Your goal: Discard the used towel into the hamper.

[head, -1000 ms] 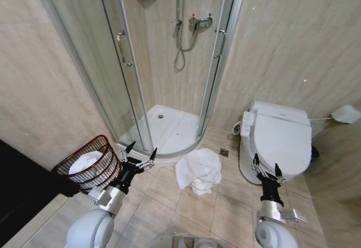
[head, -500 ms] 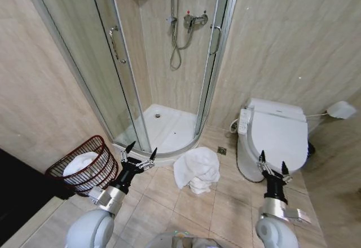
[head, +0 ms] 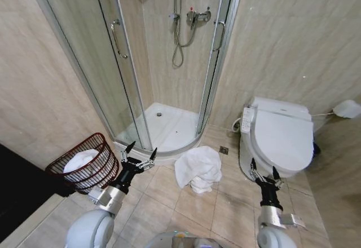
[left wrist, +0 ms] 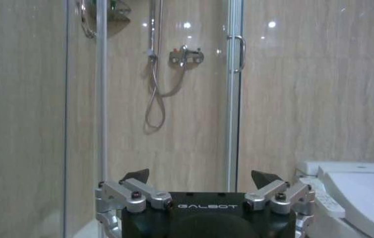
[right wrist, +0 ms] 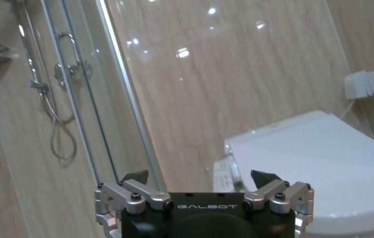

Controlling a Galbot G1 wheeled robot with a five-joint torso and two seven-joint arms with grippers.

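The towel (head: 198, 169) lies crumpled on the floor (head: 169, 194) between both grippers, left (head: 140, 153) and right (head: 262, 172), jaws open and empty, while the hamper (head: 84, 162), seemingly holding white cloth, stands beside the left one.

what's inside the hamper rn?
The hamper holds a white bundle of cloth, seen through the open rim. Anything beneath it is covered. Another white towel lies on the floor tiles, outside it.
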